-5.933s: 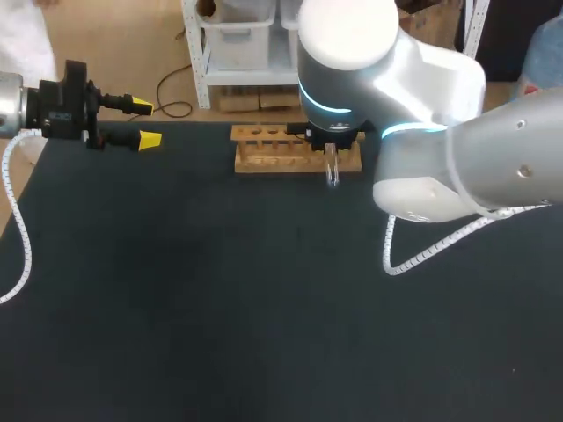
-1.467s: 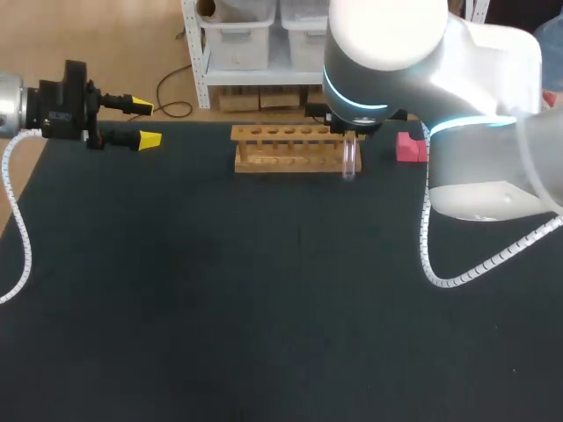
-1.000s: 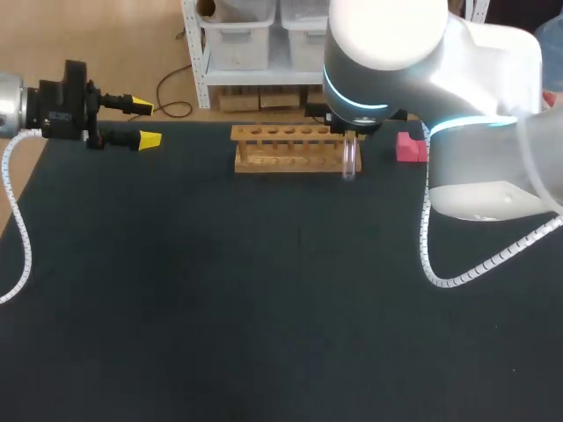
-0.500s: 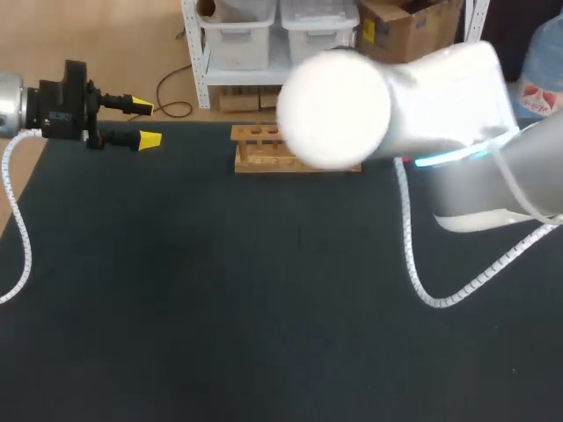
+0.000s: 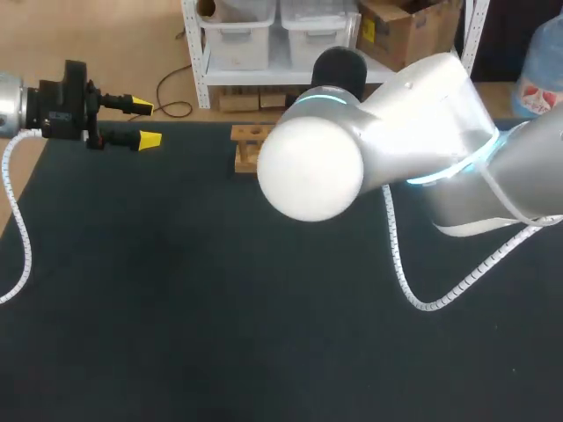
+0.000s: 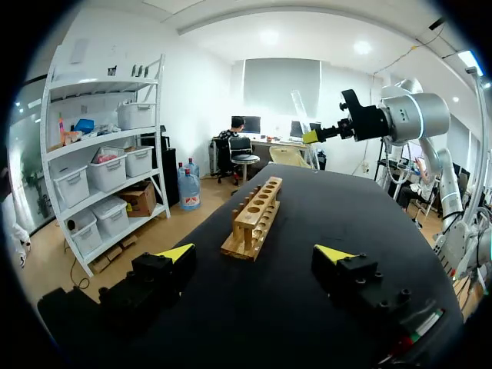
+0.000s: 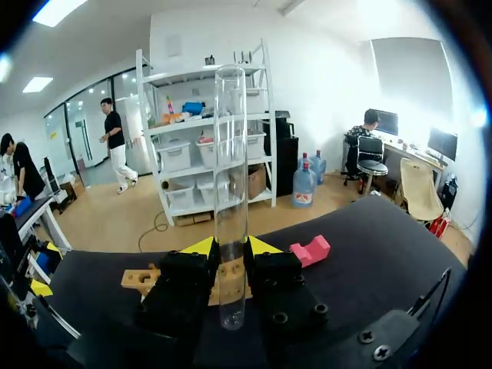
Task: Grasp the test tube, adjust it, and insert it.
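Note:
A clear glass test tube (image 7: 230, 177) is clamped near its lower end between the yellow tips of my right gripper (image 7: 231, 247), which is shut on it. In the left wrist view that gripper (image 6: 336, 131) hangs high over the table's far end with the tube (image 6: 298, 106) slanting up from it. The wooden rack (image 6: 254, 216) with a row of empty holes lies ahead of my open left gripper (image 6: 254, 254). In the head view my right arm (image 5: 369, 158) covers most of the rack (image 5: 247, 146) and hides its own gripper. My left gripper (image 5: 141, 122) hovers at the table's far left.
A pink block (image 7: 310, 250) lies on the black table (image 5: 176, 308) beside the rack (image 7: 141, 278). The right arm's white cable (image 5: 413, 281) hangs over the table's right half.
My right arm has swung up and over, carrying the tube away from the rack's right end; it now covers most of the rack. The left arm has not moved.

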{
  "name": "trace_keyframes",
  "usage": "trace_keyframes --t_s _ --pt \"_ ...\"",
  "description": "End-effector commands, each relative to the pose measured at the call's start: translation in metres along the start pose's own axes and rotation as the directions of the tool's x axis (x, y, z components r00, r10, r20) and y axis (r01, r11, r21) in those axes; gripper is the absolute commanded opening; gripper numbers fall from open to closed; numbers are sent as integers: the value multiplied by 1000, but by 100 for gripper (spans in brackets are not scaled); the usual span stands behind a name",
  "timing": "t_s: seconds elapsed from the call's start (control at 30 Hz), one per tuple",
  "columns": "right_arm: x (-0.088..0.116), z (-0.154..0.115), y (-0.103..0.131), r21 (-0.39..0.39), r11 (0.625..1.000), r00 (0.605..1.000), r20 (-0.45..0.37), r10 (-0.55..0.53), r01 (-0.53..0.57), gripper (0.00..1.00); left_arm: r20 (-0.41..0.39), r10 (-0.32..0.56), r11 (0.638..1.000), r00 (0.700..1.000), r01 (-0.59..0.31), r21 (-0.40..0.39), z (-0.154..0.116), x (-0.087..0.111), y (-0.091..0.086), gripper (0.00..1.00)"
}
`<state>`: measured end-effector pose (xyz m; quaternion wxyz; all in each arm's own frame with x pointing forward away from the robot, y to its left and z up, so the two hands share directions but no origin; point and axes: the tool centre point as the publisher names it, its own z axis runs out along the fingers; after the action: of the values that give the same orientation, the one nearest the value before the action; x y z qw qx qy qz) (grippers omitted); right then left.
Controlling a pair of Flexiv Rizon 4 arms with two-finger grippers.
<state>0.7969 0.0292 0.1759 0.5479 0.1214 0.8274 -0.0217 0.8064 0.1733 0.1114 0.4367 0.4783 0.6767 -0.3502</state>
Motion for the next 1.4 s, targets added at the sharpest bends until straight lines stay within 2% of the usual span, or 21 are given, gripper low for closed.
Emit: trace_keyframes --t_s 0.03,0.33,0.87,1.1,1.4 --pt "-3 7 0 -47 999 999 41 1 1 0 5 4 1000 1000 -4 -1 0 1 0 100" --pt "-17 11 6 -127 991 989 145 -18 37 0 5 4 1000 1000 -4 -1 0 1 0 100" --pt "-18 26 12 -165 985 945 326 11 46 0 5 4 1000 1000 -4 -1 0 1 0 100" --pt "-19 31 14 -185 982 935 354 27 41 0 5 4 1000 1000 -4 -1 0 1 0 100" --pt "-13 41 17 -209 977 938 345 22 54 0 5 4 1000 1000 -4 -1 0 1 0 100"
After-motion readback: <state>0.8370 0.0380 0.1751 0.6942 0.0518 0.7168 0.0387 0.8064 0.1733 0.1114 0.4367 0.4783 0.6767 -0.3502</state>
